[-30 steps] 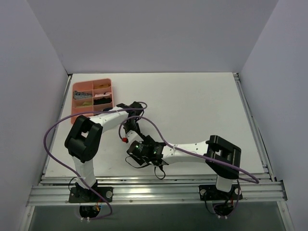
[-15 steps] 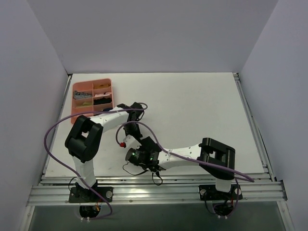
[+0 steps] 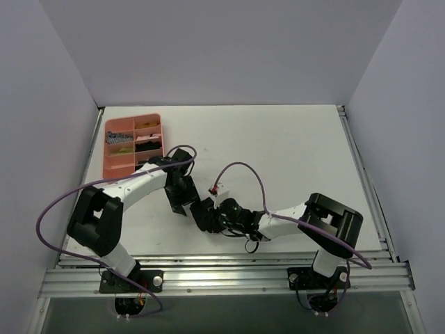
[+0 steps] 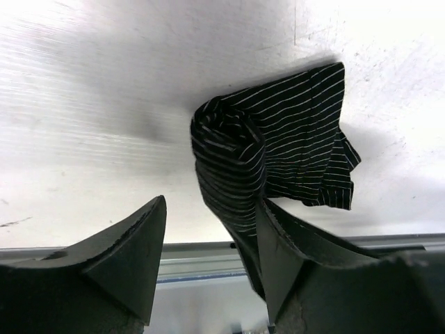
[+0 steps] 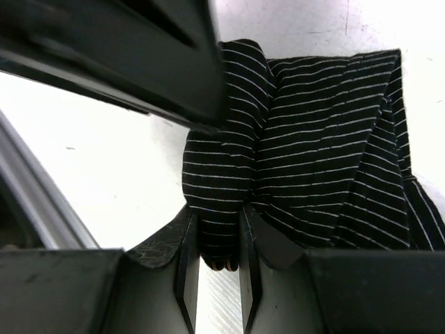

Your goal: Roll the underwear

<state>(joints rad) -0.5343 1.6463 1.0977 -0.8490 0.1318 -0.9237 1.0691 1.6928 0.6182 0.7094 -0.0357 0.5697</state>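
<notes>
Partly rolled underwear (image 4: 292,132), lying toward the tabletop's (image 3: 292,146) near edge, left of centre. Your right gripper (image 5: 217,226) pinches the rolled end. Your left gripper (image 4: 212,209) stands open astride the roll, gripping nothing. Judged about half done: you still have the flat remainder to wind.

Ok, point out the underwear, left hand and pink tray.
underwear (image 4: 278,139), left wrist view, striped flat part.
left hand (image 4: 211,200), left wrist view, midway between fingertips.
pink tray (image 3: 116,163), top view, bare compartment.
</notes>
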